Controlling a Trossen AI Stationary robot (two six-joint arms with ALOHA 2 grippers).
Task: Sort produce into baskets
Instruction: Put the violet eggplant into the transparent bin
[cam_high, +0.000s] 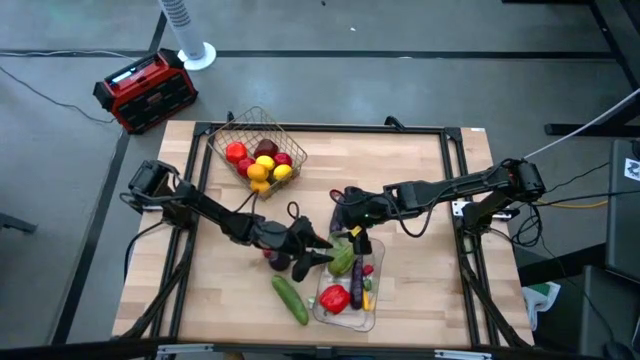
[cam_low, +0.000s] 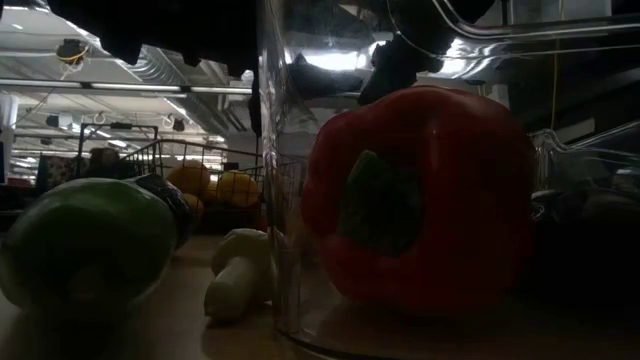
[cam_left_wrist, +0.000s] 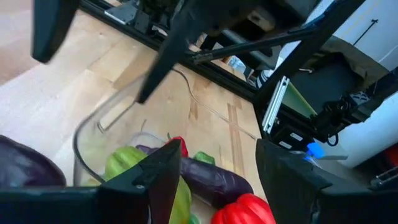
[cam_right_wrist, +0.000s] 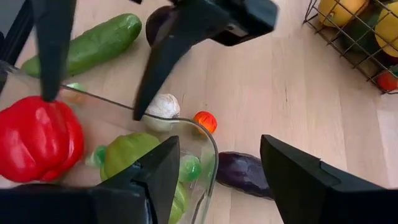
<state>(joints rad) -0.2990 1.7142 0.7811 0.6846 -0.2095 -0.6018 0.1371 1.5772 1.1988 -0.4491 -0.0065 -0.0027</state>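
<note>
While both claws are hovering at the tray (cam_high: 372, 318) | left claw (cam_high: 322, 250) gaping, empty | right claw (cam_high: 352, 235) gaping, empty | risk: arms crowding, knocking squash (cam_high: 342, 257) out.

Looks like a robotics lab or test bay in a big industrial-type space, not anyone's home. The pale butcher-block wooden worktop (cam_high: 420, 190) sits in a black metal frame (cam_high: 320, 127) with two dark robot arms bolted at its sides, on a plain grey floor (cam_high: 400, 90) with loose cables (cam_high: 40, 85) trailing across it. A red-and-black box (cam_high: 145, 90) is parked on the floor next to the white base of a pedestal fan (cam_high: 190, 40). The table-level camera shows a high open ceiling with silver ducting (cam_low: 170, 70) and strip lights (cam_low: 60, 85). The stuff on the worktop is plastic toy produce, like a shiny red toy pepper (cam_low: 430, 190).
</note>
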